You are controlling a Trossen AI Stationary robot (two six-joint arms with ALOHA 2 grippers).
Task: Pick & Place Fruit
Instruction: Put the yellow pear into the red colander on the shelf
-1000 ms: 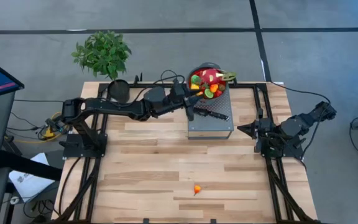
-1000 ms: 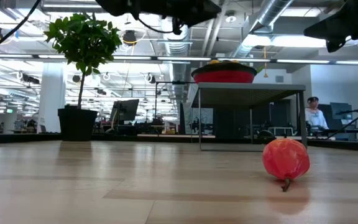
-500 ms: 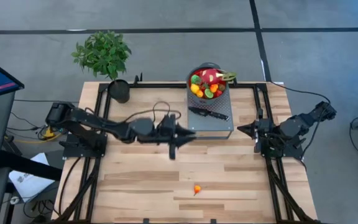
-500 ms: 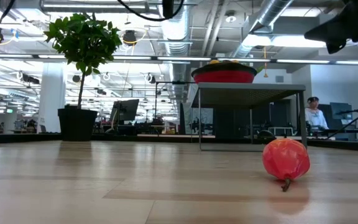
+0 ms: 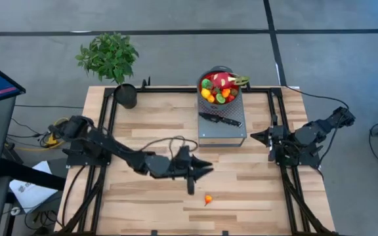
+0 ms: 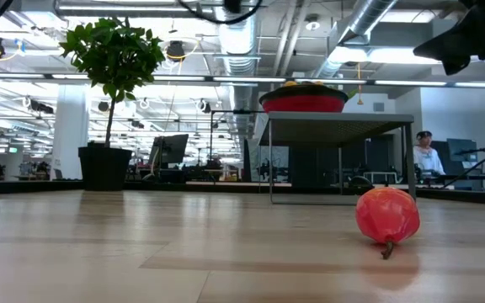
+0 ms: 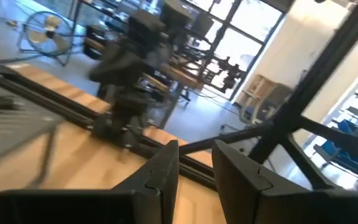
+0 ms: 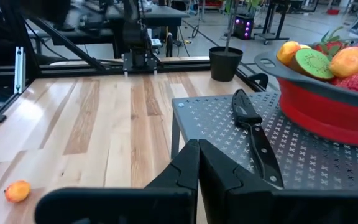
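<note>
One small orange-red fruit (image 5: 208, 199) lies alone on the wooden table near its near edge; the low view (image 6: 387, 215) and the right wrist view (image 8: 17, 190) show it too. Other fruits (image 5: 219, 88) fill the red bowl (image 8: 328, 109), which stands on a grey perforated stand (image 5: 223, 131) at the table's far side. My left gripper (image 5: 207, 169) hovers level above the table's middle, a little to the far side of the lone fruit. Its fingers (image 7: 163, 171) stand a narrow gap apart with nothing between them. My right gripper (image 5: 253, 136) waits shut at the right, beside the stand.
A black-handled knife (image 5: 220, 120) lies on the stand in front of the bowl. A potted plant (image 5: 110, 59) stands at the far left corner. Black frame rails (image 5: 107, 131) run along the table's left and right sides. Bare wood surrounds the lone fruit.
My left gripper has swung from beside the bowl and stand toward the table's near edge, sinking a little and rolling about its own line. It now hovers close to the lone fruit. The fruit and the right arm have kept still.
</note>
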